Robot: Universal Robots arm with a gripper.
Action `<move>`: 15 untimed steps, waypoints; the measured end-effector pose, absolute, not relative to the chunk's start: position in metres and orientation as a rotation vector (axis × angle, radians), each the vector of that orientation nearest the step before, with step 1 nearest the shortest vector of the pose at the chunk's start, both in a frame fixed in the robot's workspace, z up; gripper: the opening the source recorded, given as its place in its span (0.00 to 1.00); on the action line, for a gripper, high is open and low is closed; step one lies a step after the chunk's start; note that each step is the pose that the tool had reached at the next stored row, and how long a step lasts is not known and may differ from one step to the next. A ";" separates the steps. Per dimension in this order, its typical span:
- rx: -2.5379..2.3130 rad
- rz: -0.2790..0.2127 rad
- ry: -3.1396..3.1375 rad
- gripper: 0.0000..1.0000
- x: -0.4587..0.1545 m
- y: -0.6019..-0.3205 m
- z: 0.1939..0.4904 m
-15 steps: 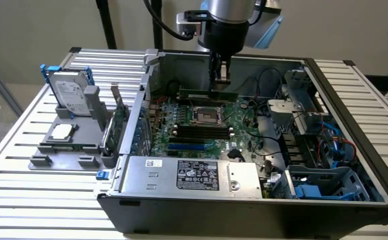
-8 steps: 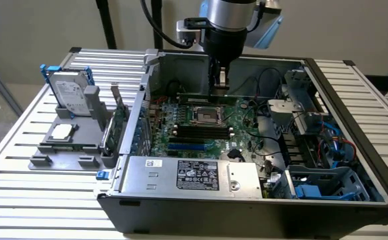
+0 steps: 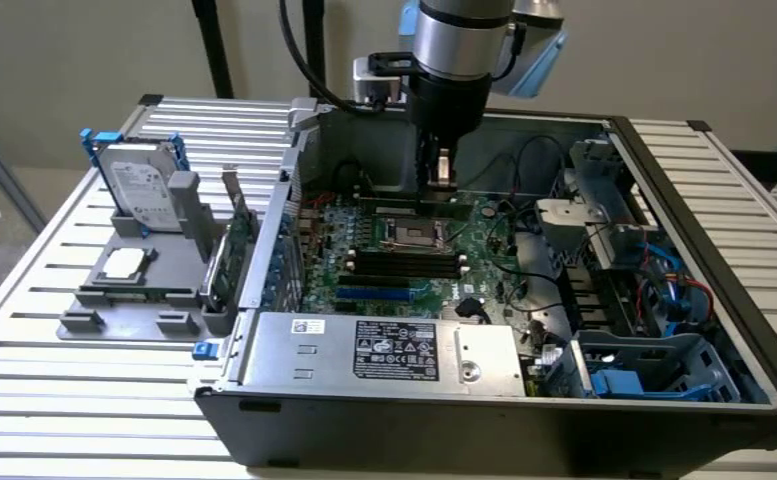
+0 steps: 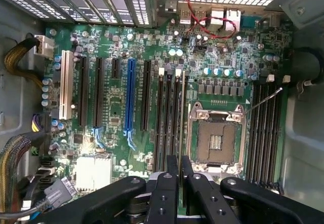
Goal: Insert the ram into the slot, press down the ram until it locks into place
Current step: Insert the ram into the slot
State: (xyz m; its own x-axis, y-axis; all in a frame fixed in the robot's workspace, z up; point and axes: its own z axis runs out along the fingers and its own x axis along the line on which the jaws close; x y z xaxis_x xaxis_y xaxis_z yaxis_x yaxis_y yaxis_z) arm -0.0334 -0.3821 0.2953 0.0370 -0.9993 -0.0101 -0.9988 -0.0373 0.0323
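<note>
— So, where's the gripper point(image 3: 439, 178) at this moment?

— Down inside the open computer case point(image 3: 708, 250), over the motherboard point(image 4: 116, 107). In the exterior view it hangs on the far side of the silver processor socket point(image 4: 216, 140).

— Is it holding anything?

— Yes, as far as I can see. From the wrist view the two black fingers point(image 4: 163, 188) stand close together with just a narrow gap between them. The ram point(image 4: 180, 117) is in that gap, seen edge-on as a thin line running away from the tips.

— And the slot point(image 4: 183, 95)?

— It's one of four parallel black strips just beside the processor socket. The ram's edge lines up with the strip nearest the socket. In the exterior view the stick shows as a pale strip right under the fingers, lying along those strips.

— Is it pressed home, with the clips shut?

— I can't tell. The end clips are too small to read.

— What else is around?

— A second bank of black strips point(image 4: 264, 127) on the other side of the socket, and a bright blue slot point(image 4: 131, 97) further across the board. A silver power supply point(image 3: 381, 350) sits at the near edge of the case. Outside the case, to the exterior view's left, a hard drive point(image 3: 141, 185) stands in a grey holder point(image 3: 128, 290) on the slatted table point(image 3: 28, 370).
</note>
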 end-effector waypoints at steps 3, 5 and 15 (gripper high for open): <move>2.252 -0.046 -2.167 0.14 -0.033 -0.384 0.290; 2.252 -0.046 -2.166 0.14 -0.033 -0.385 0.286; 2.255 -0.046 -2.163 0.14 -0.033 -0.390 0.268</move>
State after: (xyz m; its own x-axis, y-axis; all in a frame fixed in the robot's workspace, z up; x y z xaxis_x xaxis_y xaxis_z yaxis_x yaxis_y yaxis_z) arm -0.0334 -0.3903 0.2681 0.0413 -0.9991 -0.0101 -0.9986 -0.0416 0.0323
